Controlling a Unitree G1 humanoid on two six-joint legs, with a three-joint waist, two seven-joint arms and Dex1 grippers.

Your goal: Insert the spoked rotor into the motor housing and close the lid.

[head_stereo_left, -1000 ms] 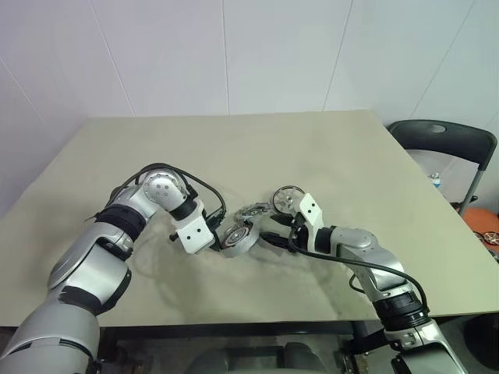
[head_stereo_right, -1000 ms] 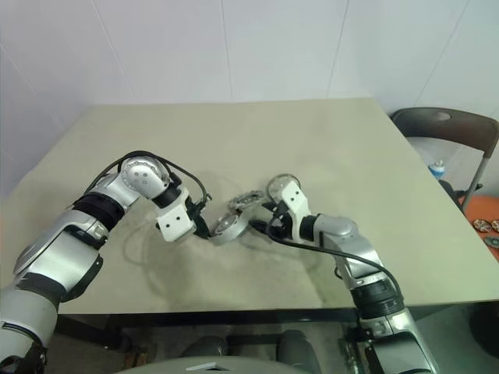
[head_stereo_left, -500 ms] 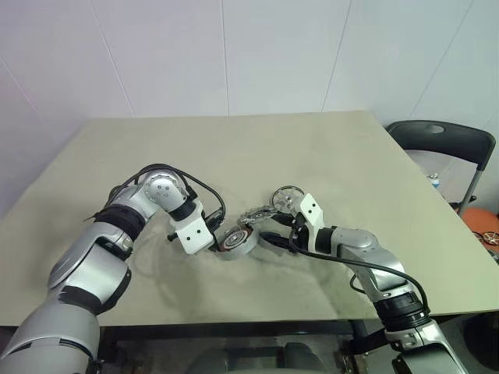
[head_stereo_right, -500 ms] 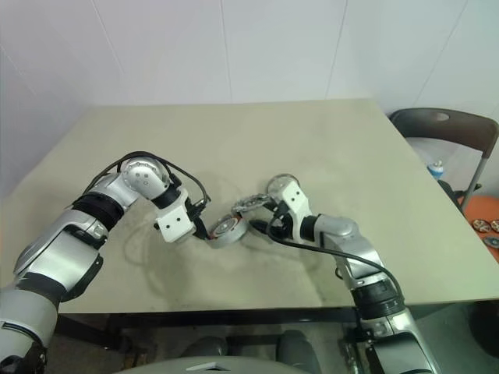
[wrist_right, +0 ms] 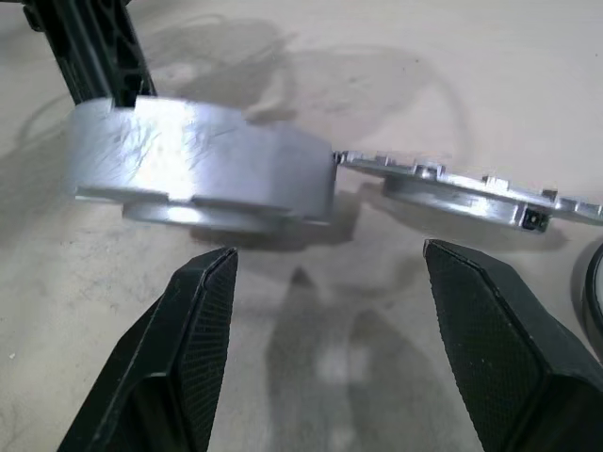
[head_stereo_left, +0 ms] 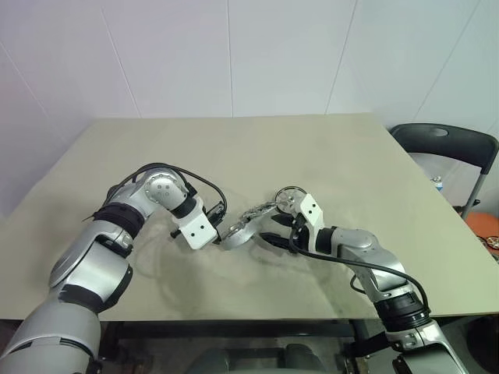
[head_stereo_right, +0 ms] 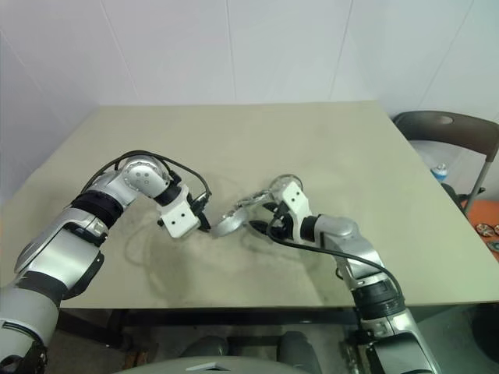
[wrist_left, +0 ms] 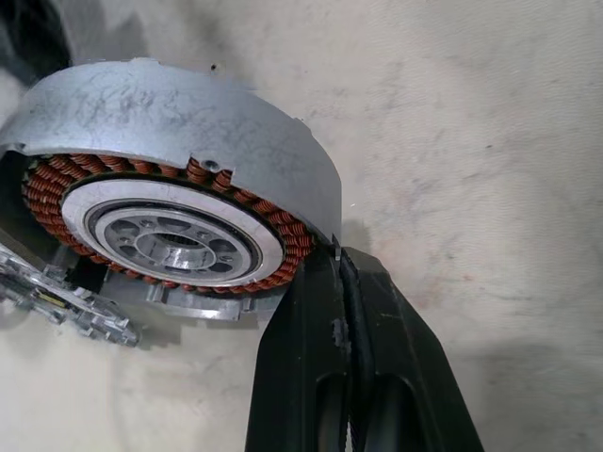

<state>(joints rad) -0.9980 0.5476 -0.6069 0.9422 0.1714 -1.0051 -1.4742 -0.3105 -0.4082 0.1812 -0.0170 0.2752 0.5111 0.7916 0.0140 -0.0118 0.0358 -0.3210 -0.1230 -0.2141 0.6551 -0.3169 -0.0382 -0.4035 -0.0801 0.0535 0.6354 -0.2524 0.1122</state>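
The motor housing (wrist_left: 170, 122) is a grey round casing with copper windings round a silver centre. My left gripper (wrist_left: 337, 259) is shut on its rim and holds it tipped just above the table, near the middle (head_stereo_left: 240, 231). A flat silvery toothed disc, the lid (head_stereo_left: 253, 212), leans against the housing's far side. The spoked rotor (head_stereo_left: 287, 198), a thin dark ring, lies just beyond, next to my right wrist. My right gripper (wrist_right: 325, 254) stands open low over the table, pointing at the housing's side wall (wrist_right: 203, 160) with nothing between its fingers.
The beige table (head_stereo_left: 234, 148) stretches bare to the far wall. A dark folding chair (head_stereo_left: 448, 144) stands past the table's right edge, with orange things on the floor behind it.
My left wrist has rolled and the housing has tipped with it, from showing its reddish face to standing more on edge. The right arm has kept still. The camera has shifted slightly.
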